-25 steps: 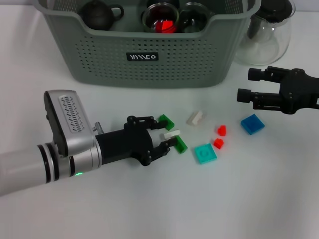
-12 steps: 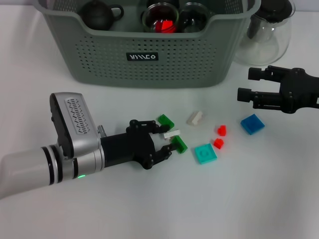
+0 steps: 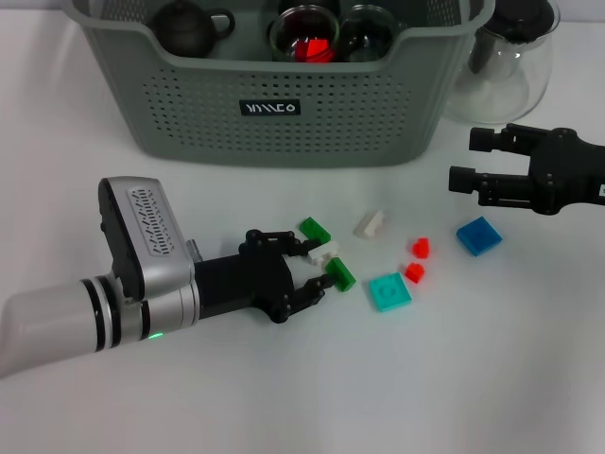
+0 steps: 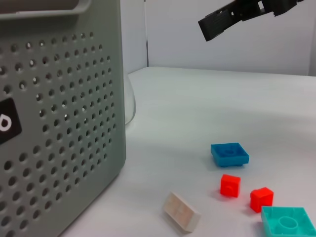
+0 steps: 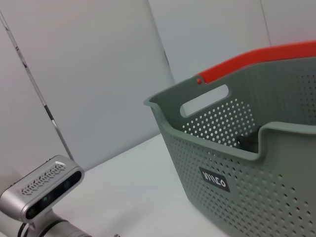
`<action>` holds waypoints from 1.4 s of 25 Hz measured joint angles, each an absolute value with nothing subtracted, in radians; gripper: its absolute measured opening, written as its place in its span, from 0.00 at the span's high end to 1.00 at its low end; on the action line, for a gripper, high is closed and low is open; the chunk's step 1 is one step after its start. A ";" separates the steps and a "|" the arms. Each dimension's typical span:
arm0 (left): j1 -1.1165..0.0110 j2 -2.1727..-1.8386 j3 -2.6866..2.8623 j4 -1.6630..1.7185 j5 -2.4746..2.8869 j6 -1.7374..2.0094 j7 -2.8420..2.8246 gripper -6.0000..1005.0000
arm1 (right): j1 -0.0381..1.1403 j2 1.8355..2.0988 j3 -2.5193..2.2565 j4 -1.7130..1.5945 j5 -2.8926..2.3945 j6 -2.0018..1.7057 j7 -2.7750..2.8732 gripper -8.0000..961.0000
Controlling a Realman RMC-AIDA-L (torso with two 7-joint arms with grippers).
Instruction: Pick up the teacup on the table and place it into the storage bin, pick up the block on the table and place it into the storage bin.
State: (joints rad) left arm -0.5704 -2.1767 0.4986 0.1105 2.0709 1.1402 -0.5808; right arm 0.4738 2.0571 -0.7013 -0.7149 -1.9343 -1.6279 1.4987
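Observation:
My left gripper (image 3: 315, 267) lies low on the table, open, its fingers on either side of a small white block (image 3: 324, 253). One green block (image 3: 316, 229) lies just beyond the far finger, and another green block (image 3: 338, 274) sits by the near fingertip. The grey-green storage bin (image 3: 284, 104) stands behind; the left wrist view shows its perforated wall (image 4: 59, 123). Inside it are two glass teacups (image 3: 304, 36), one holding a red piece, and a dark teapot (image 3: 184, 24). My right gripper (image 3: 465, 161) hovers open at the right, above a blue block (image 3: 479, 235).
Loose on the table are a white block (image 3: 372, 223), two red blocks (image 3: 421, 248), and a teal plate (image 3: 388, 291). A clear glass pitcher (image 3: 506, 66) stands right of the bin. The left wrist view shows the white block (image 4: 181, 212) and blue block (image 4: 229, 154).
My left gripper has edged toward the blocks and its fingers have drawn closer around the small white block. The right arm has not moved.

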 joint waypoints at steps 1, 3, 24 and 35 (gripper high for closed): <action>-0.570 -2.177 0.499 0.110 2.071 1.140 -0.580 0.59 | 0.474 2.057 -0.701 -0.715 -1.934 -1.627 1.499 0.11; -0.570 -2.177 0.497 0.110 2.068 1.143 -0.578 0.60 | 0.473 2.057 -0.701 -0.715 -1.934 -1.627 1.499 0.11; -0.591 -2.178 0.489 0.102 2.061 1.097 -0.577 0.63 | 0.466 2.057 -0.704 -0.714 -1.934 -1.621 1.496 0.11; -0.583 -2.177 0.489 0.107 2.062 1.122 -0.583 0.80 | 0.467 2.057 -0.703 -0.713 -1.934 -1.623 1.497 0.11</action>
State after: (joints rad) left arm -0.5825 -2.1766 0.4894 0.1065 2.0617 1.1224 -0.5827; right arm 0.4671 2.0571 -0.7032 -0.7132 -1.9343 -1.6233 1.4971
